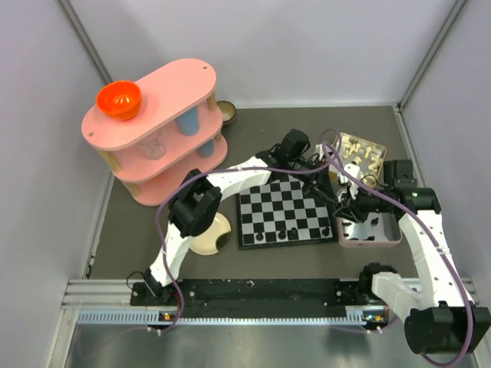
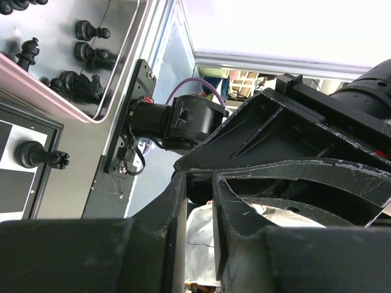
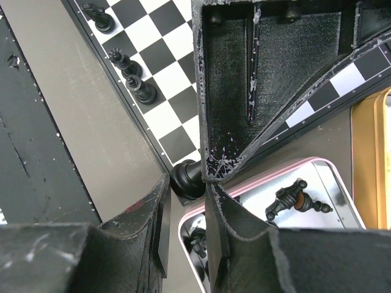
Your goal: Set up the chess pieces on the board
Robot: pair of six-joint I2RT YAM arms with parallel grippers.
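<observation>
The board [image 1: 265,203] lies mid-table with a few black chess pieces [image 1: 281,231] standing on its near row; they also show in the right wrist view [image 3: 143,91]. My left gripper [image 1: 337,193] and right gripper [image 1: 347,205] meet tip to tip at the board's right edge, above the pink tray [image 1: 368,241]. One black piece [image 3: 186,179] lies sideways between both pairs of fingertips. Its base spans the narrow gap of my right gripper [image 3: 186,183], and its body runs behind a left finger. My left gripper [image 2: 198,183] is narrowly closed, with something dark at its tips.
The pink tray [image 2: 55,101] holds several loose black pieces [image 2: 91,30]. A gold tray of cream pieces [image 1: 360,149] sits behind it. A round cream plate [image 1: 211,234] lies left of the board. A pink three-tier shelf [image 1: 161,130] with an orange bowl [image 1: 118,100] stands back left.
</observation>
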